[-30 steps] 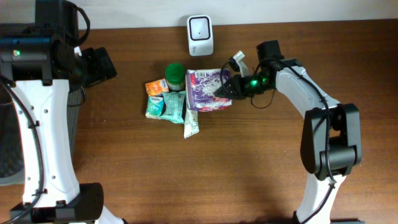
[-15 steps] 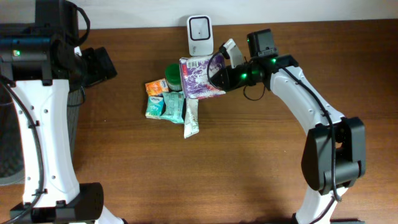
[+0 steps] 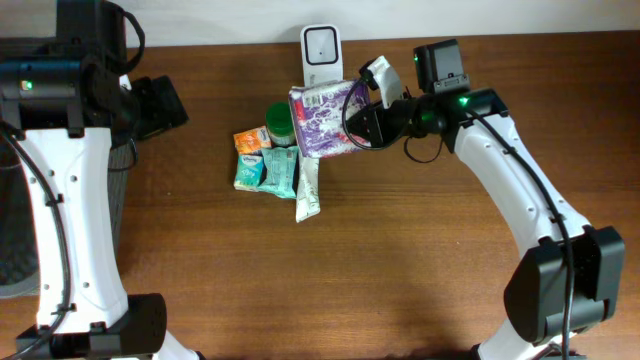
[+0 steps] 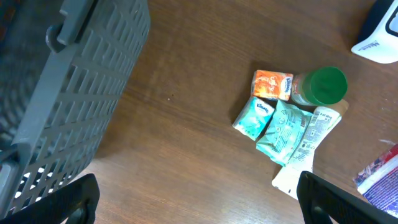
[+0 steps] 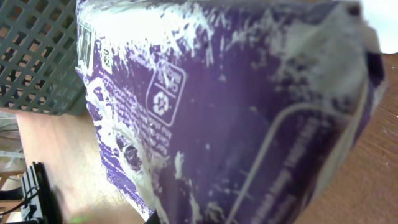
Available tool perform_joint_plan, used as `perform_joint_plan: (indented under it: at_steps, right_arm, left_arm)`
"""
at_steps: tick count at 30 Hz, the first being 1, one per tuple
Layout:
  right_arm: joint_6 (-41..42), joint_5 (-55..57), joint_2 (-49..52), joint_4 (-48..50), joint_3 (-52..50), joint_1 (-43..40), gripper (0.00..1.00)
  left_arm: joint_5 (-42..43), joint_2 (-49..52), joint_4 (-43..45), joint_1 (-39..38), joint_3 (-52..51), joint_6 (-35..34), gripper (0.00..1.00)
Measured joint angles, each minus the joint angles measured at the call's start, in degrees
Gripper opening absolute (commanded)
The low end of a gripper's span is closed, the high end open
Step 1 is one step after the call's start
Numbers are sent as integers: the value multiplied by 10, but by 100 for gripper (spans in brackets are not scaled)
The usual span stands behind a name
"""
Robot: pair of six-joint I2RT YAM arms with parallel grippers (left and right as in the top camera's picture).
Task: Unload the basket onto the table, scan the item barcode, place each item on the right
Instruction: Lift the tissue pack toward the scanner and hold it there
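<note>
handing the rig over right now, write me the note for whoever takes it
Right gripper: shut on the purple packet, held up right by the white scanner.
Left gripper: open, empty, over the table near the grey basket.
Pile of other items lies on the table beside the packet.
Done: packet picked up and brought to the scanner.
Left: show its barcode to the scanner; no sign whether it has read.

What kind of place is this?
Probably a pretend shop checkout on a table: a white barcode scanner, a purple packet held near it, small grocery packets piled nearby, and a grey basket.
</note>
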Motion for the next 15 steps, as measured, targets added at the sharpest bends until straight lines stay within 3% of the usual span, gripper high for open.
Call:
perform_joint_plan:
  at_steps: [15]
  right_arm:
    - [1, -15, 14, 26, 0, 22, 4]
  left_arm:
    - [0, 0, 0, 0, 0, 0, 99]
